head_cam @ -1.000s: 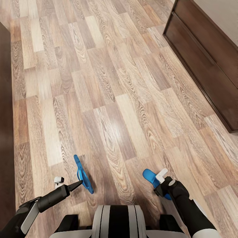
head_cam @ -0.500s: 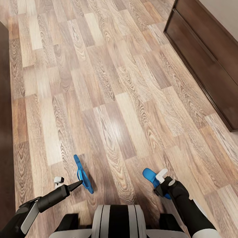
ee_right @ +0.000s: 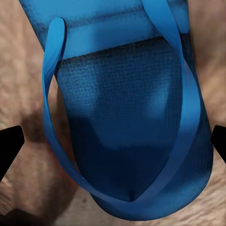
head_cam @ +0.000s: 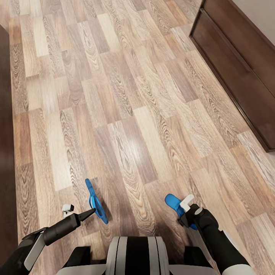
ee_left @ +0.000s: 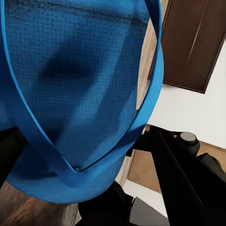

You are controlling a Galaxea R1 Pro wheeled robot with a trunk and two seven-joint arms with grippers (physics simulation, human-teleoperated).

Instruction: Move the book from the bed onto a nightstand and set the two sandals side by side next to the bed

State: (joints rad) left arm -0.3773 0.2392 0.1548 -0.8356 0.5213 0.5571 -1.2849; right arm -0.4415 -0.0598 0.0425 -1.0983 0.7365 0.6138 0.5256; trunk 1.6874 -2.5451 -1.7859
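Each arm grasps one sandal: the left gripper [head_cam: 90, 212] clamps the left sandal [head_cam: 95, 201] on edge at lower left, the right gripper [head_cam: 183, 214] holds the right sandal [head_cam: 176, 206] (flatter) at lower right; the bed [head_cam: 244, 68] lies upper right, nearer the right arm.

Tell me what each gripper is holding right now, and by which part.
Each holds a blue sandal. The left gripper has the left sandal on edge, seemingly near mid-length. The right gripper has the right sandal; grip point hidden.
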